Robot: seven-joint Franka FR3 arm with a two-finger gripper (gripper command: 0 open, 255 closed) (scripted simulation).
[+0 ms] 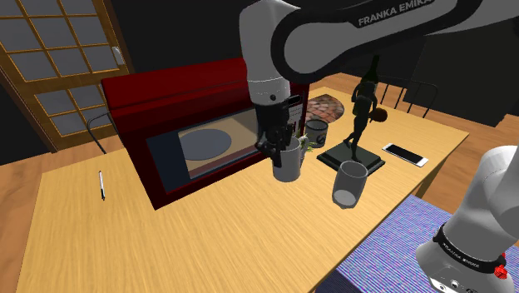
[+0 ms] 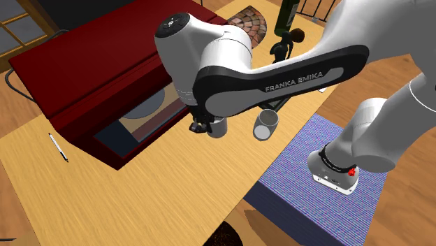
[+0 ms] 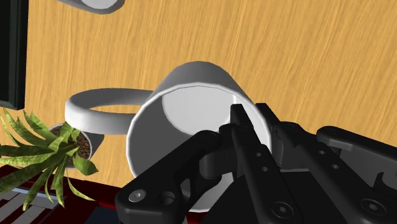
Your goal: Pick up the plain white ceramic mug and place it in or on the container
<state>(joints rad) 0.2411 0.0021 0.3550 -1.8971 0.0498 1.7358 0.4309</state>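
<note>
My gripper (image 1: 277,143) grips the white mug (image 1: 288,162) by its rim, seemingly clear of the table (image 1: 208,241). Next, I carry it to the container (image 1: 133,96).

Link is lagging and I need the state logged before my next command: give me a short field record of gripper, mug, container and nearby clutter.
gripper: shut on the rim of the white mug, one finger inside, one outside
white mug: held in front of the red microwave
red microwave: on the wooden table, front closed, grey round plate inside
second mug: standing on the table, apart from the held one
task step: white mug not yet in or on the container
</note>
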